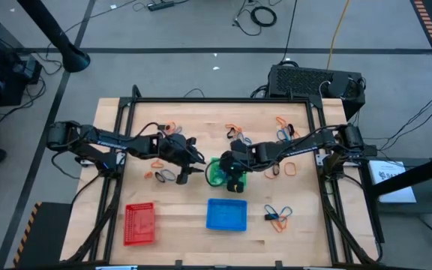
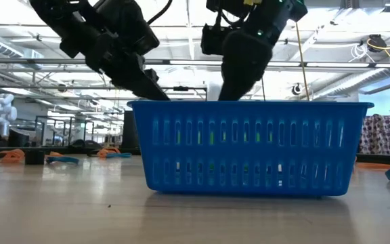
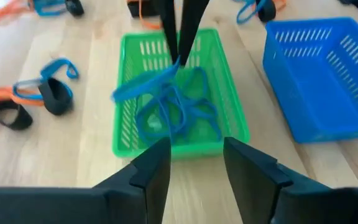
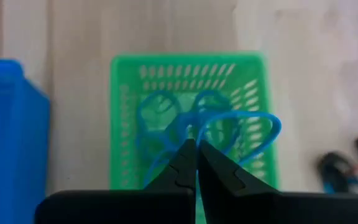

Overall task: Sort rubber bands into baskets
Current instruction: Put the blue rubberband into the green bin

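Note:
The green basket stands mid-table with several blue rubber bands inside. My right gripper hangs over it, shut on a blue rubber band. My left gripper stands open just off the basket's left end, pointing slantwise down at it, with nothing between its fingers. Nearer the front edge are the blue basket and the red basket. In the low view the blue basket hides both grippers' fingertips. My right gripper pinches one blue rubber band between its two fingertips, at one spot of the loop. The fingers come from above, slanting down over the green basket. The loop spreads out beside the fingertips above the bands in the basket; whether it touches them I cannot tell.
Loose orange, blue and black bands lie in small heaps on the wood: left of the green basket, at the front right, right of the green basket and toward the far edge. A black frame rail borders the table.

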You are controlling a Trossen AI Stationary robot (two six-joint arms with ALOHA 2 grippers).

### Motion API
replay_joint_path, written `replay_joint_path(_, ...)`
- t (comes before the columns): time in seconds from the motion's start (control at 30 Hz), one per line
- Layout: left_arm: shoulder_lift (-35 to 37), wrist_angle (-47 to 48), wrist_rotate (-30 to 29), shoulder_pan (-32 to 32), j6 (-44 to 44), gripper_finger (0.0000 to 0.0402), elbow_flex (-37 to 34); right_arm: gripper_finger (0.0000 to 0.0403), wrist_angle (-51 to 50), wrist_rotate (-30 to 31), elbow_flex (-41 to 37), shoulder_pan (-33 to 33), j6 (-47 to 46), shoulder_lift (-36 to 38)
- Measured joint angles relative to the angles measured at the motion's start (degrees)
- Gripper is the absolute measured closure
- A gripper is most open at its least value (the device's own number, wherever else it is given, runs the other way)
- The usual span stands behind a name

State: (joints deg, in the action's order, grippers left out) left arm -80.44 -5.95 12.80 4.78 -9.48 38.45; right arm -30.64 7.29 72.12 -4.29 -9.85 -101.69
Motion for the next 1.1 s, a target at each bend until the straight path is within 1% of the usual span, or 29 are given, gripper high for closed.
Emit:
replay_joint_path(0.1,0.00,-0.05,-0.24,0.00,1.75,0.0243,-0.65,0.0397,-0.80,-0.09,0.00,0.07,-2.73,0.00)
replay_joint_path(0.17,0.00,0.33,-1.63,-0.02,4.78,0.0243,-1.41,0.0393,-0.97,-0.04,0.00,0.08,-5.12,0.00)
replay_joint_path(0.27,0.00,3.52,-4.22,-0.30,8.18,0.0243,-2.16,0.0386,-0.97,-1.12,0.00,0.00,-7.85,0.00)
replay_joint_path(0.43,0.00,9.85,-11.63,-0.91,9.55,0.0243,-2.26,0.0379,-1.02,-7.46,0.00,-0.23,-10.05,0.00)
replay_joint_path(0.53,-0.04,10.02,-16.62,-1.07,11.33,0.0242,-2.29,0.0379,-1.01,-7.56,0.00,-0.72,-10.29,0.00)
replay_joint_path(0.63,-0.04,9.48,-19.68,-1.07,13.06,0.0242,-2.29,0.0378,-1.00,-7.53,0.00,-0.76,-10.32,0.00)
replay_joint_path(0.73,-0.04,9.46,-21.22,-1.07,13.60,0.0242,-2.29,0.0378,-1.09,-7.38,0.00,-0.74,-10.94,0.00)
replay_joint_path(0.87,-0.04,9.41,-21.71,-1.07,13.67,0.0242,-2.29,0.0369,-1.83,-7.34,0.00,-0.70,-11.07,0.00)
replay_joint_path(1.1,-0.24,9.35,-24.24,-1.07,15.57,0.0242,-2.29,0.0325,-2.62,-7.34,0.00,0.12,-11.38,0.00)
